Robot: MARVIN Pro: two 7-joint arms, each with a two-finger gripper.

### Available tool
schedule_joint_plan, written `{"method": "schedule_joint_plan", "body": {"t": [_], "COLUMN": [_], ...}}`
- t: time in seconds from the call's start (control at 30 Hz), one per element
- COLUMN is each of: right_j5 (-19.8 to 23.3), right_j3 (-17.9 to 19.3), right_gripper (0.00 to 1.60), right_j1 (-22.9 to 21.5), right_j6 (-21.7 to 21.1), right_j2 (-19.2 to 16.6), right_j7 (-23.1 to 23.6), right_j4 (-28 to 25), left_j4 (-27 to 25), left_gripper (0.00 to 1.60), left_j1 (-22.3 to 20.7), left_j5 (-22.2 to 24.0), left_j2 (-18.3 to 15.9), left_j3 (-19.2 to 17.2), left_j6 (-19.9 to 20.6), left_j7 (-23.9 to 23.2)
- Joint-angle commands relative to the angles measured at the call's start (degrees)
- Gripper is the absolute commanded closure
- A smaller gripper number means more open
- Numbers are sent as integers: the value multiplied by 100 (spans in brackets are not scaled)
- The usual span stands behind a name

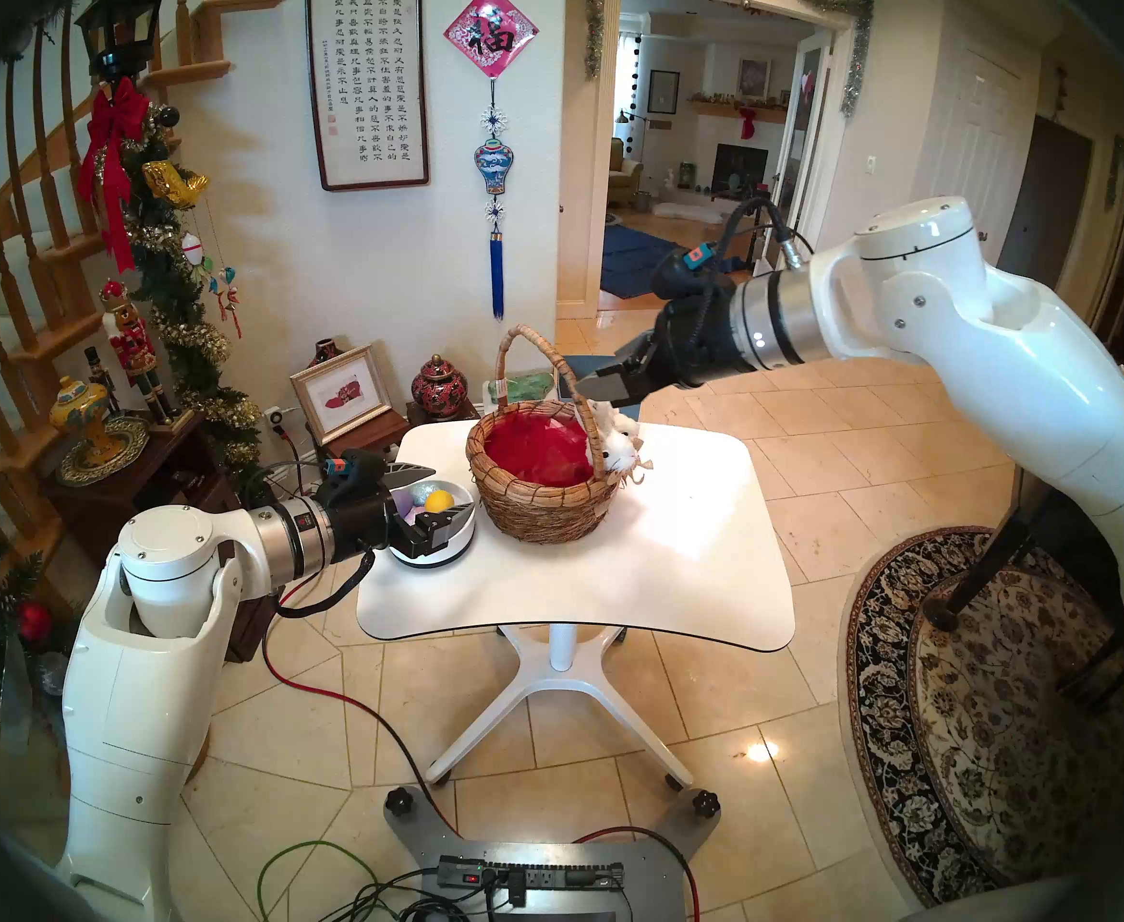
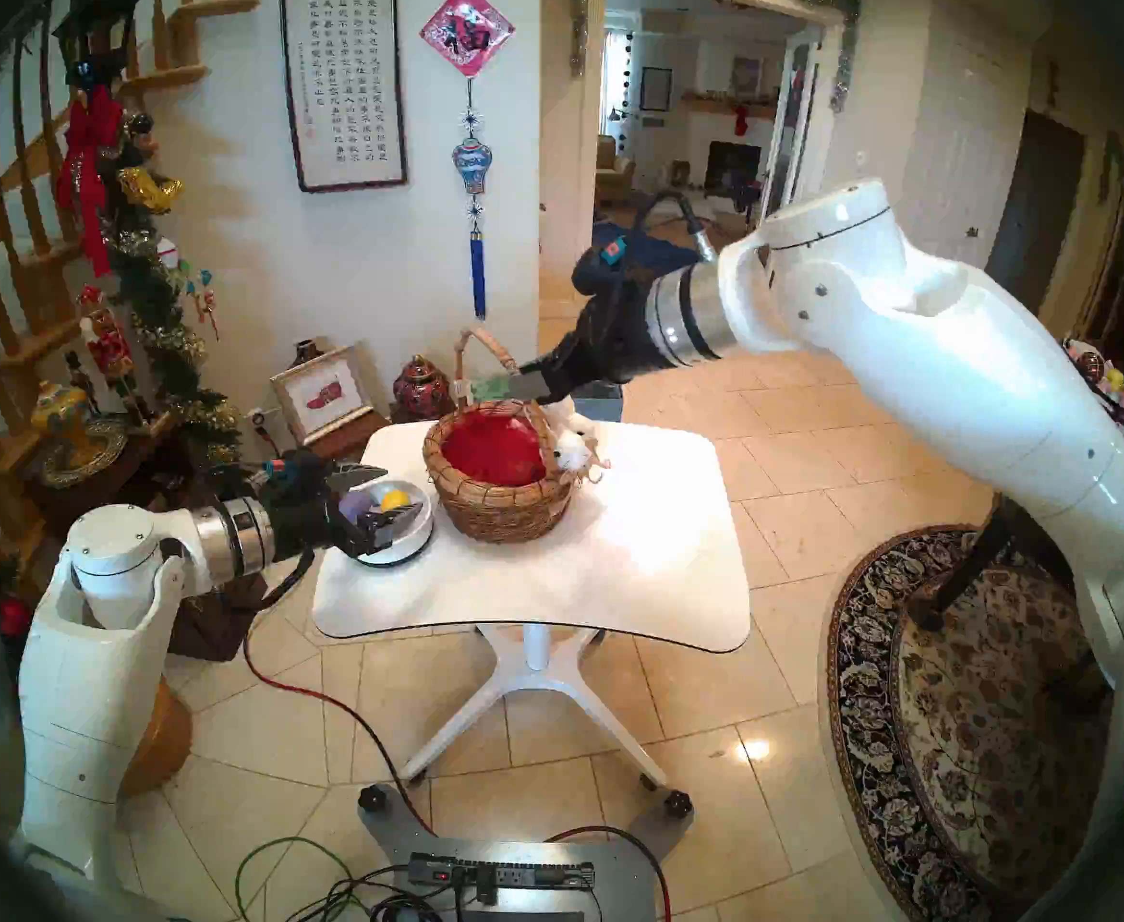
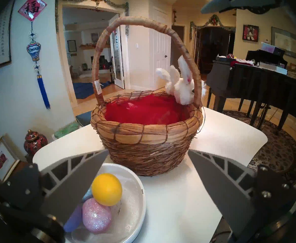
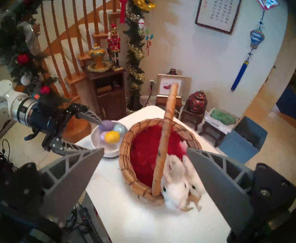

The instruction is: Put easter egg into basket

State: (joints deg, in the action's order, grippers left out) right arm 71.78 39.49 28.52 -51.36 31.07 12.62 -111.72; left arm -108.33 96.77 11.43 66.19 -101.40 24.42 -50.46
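The brown wicker basket (image 1: 546, 508) with red lining, a tall handle and white plush bunnies (image 4: 175, 190) stands on the white table (image 1: 645, 568). To its left a shallow white bowl (image 3: 140, 202) holds several easter eggs: a yellow egg (image 3: 107, 189), a pink glitter egg (image 3: 96, 214), a purple egg (image 4: 107, 125) and a blue glitter egg (image 4: 120, 128). My left gripper (image 1: 449, 491) hovers open just over the bowl, with nothing between its fingers. My right gripper (image 1: 602, 385) hangs open above the basket's far right side, near the handle (image 4: 168, 125), empty.
Behind the table stand a dark cabinet (image 4: 108, 93) with a yellow urn, a framed picture (image 1: 339, 395) and a red jar (image 1: 438, 385). A patterned rug (image 1: 985, 701) and a black piano (image 3: 259, 79) lie to the right. Cables and a power strip (image 1: 526, 877) sit on my base.
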Motion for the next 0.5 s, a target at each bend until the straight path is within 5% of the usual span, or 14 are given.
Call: {"method": "schedule_joint_plan", "body": {"t": [0.0,0.47], "right_j5": [38,29], "right_j3": [522,1309], "right_gripper": [0,0], "right_j1": [456,1466], "right_j6": [-186,242], "right_j2": [-659,-1584], "right_j7": [158,735], "right_j4": [-344,-992], "left_j4": [-33,-34], "left_gripper": [0,0], "left_j1": [-39,-40], "left_j5": [6,6], "left_j2": [2,2], "left_j3": [0,0], "left_j6": [-6,-5], "left_j7": [2,2]}}
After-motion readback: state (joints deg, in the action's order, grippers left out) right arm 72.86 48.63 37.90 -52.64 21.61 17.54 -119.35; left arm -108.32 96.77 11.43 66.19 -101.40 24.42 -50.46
